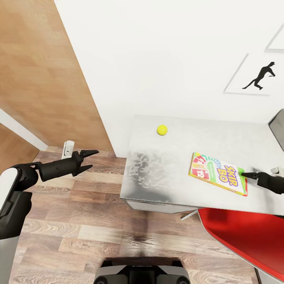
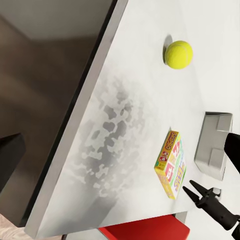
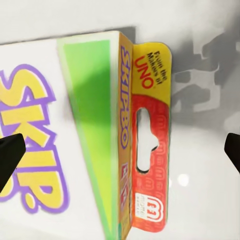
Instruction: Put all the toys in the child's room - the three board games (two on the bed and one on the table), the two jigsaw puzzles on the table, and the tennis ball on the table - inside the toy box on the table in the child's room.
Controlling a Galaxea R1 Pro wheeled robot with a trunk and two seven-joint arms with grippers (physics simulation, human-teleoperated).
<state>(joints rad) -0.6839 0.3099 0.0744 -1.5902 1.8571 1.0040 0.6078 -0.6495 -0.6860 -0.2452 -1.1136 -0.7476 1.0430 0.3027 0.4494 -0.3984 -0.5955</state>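
The SKIP BO board game (image 1: 218, 173) lies flat on the light grey table (image 1: 157, 177), near its front edge. My right gripper (image 1: 246, 175) is open at the box's right end, and in the right wrist view its fingers stand wide on either side of the box's red hang tab (image 3: 147, 150). The tennis ball (image 1: 162, 129) rests farther back on the table, to the left of the box. A corner of the pale grey toy box (image 1: 278, 124) shows at the right edge. My left gripper (image 1: 94, 158) hangs open and empty over the floor, left of the table.
A red chair (image 1: 244, 236) is tucked under the table's front right. The wooden wardrobe door (image 1: 39, 59) stands at the left, with the white wall and a black silhouette print (image 1: 258, 77) behind the table. Wood-plank floor (image 1: 79, 221) spreads in front.
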